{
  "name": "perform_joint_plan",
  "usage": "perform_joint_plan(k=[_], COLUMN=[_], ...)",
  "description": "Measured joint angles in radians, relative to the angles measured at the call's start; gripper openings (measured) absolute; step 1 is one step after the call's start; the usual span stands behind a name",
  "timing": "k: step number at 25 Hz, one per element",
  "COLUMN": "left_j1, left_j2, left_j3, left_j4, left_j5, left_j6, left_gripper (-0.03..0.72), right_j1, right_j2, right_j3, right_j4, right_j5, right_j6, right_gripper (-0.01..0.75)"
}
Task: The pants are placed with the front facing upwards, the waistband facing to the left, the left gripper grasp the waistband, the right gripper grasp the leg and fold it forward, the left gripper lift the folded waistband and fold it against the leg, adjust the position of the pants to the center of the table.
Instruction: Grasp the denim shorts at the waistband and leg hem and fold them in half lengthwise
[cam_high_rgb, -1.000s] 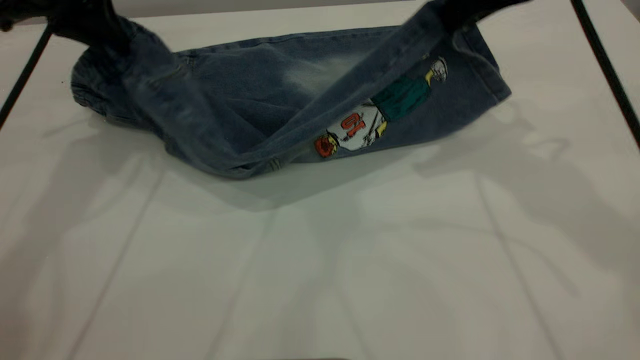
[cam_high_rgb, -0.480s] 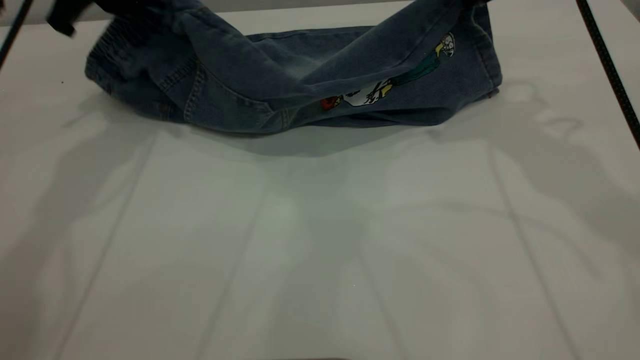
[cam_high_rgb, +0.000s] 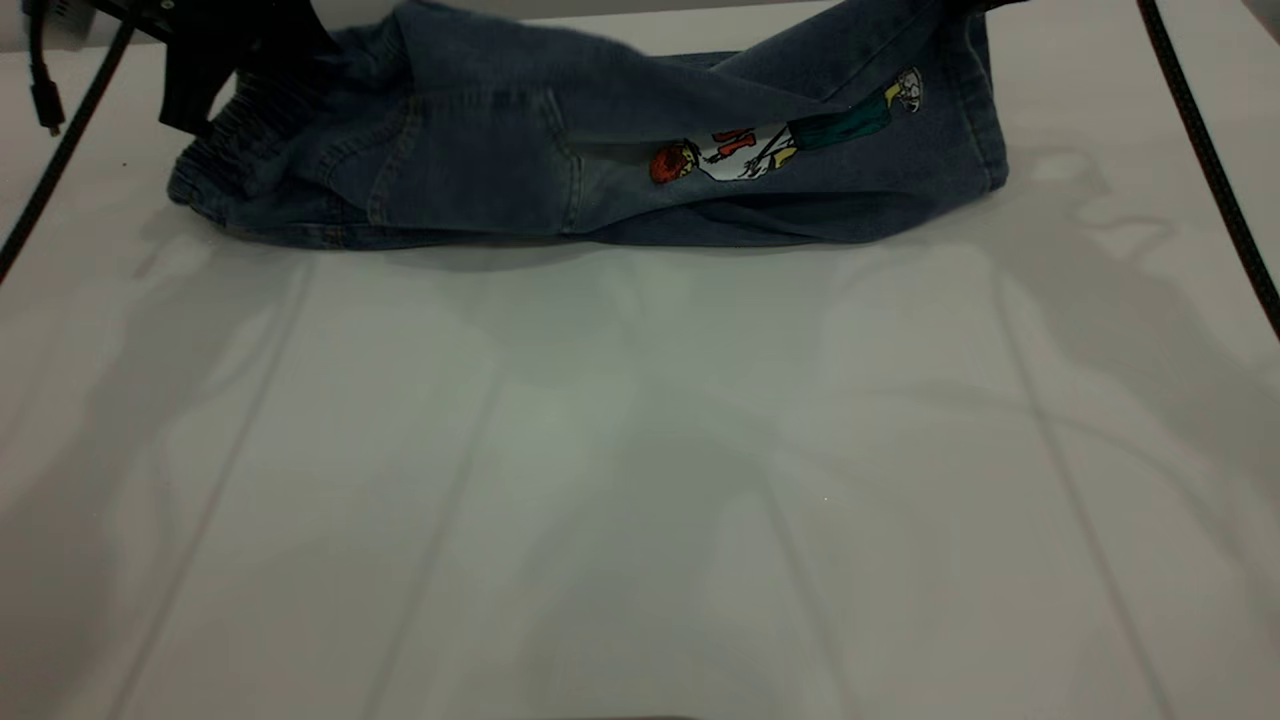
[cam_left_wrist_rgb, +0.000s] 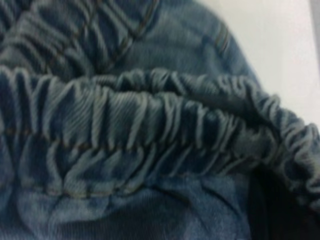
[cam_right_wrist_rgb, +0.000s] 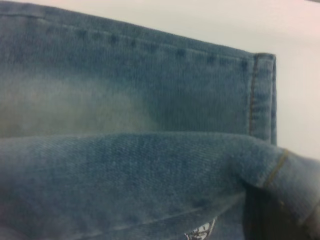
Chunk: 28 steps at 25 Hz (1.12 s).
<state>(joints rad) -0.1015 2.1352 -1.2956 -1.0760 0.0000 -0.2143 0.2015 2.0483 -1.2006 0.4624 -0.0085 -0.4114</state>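
The blue denim pants (cam_high_rgb: 480, 170) lie folded lengthwise at the far edge of the white table (cam_high_rgb: 640, 450), patch pocket and cartoon print (cam_high_rgb: 770, 145) facing up. My left gripper (cam_high_rgb: 235, 55) is at the far left, shut on the ruffled waistband (cam_high_rgb: 215, 165), which fills the left wrist view (cam_left_wrist_rgb: 150, 120) beside a dark finger (cam_left_wrist_rgb: 280, 210). The leg (cam_high_rgb: 900, 150) rises at its hem to the top edge, where my right gripper is mostly out of the exterior view. In the right wrist view a dark finger (cam_right_wrist_rgb: 262, 215) pinches the leg's denim (cam_right_wrist_rgb: 150, 175).
A black cable (cam_high_rgb: 60, 150) runs down the far left and another (cam_high_rgb: 1200, 140) down the far right. The wide near part of the table lies in front of the pants, crossed only by shadows.
Both grippers carried the lifted half of the pants toward the far side and lowered it onto the other half. The sagging fold has flattened and the pocket now faces up.
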Motion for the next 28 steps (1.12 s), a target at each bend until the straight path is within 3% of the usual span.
perform_joint_plan(k=[8,17,22,28], left_j1=[0.000,0.000,0.000,0.004], left_j2=[0.001,0.032,0.039,0.039], left_j3=[0.000,0.000,0.000,-0.037], left_j4=[-0.020,-0.028,-0.028,-0.027], left_j5=[-0.110,-0.188,-0.218,-0.147], left_j6=[0.000,0.000,0.016,0.023], left_gripper=[0.059,0.059,0.099,0.291], right_j1=[0.000,0.000,0.000,0.000], right_j2=[0.082,0.141,0.141,0.141], right_j3=[-0.132,-0.171,-0.173,-0.173], right_j4=[0.002,0.007,0.024,0.043], right_j5=[0.009,-0.004,-0.015,0.017], right_j6=[0.001,0.001,0.001,0.001], right_gripper=[0.034,0.060,0.231,0.531])
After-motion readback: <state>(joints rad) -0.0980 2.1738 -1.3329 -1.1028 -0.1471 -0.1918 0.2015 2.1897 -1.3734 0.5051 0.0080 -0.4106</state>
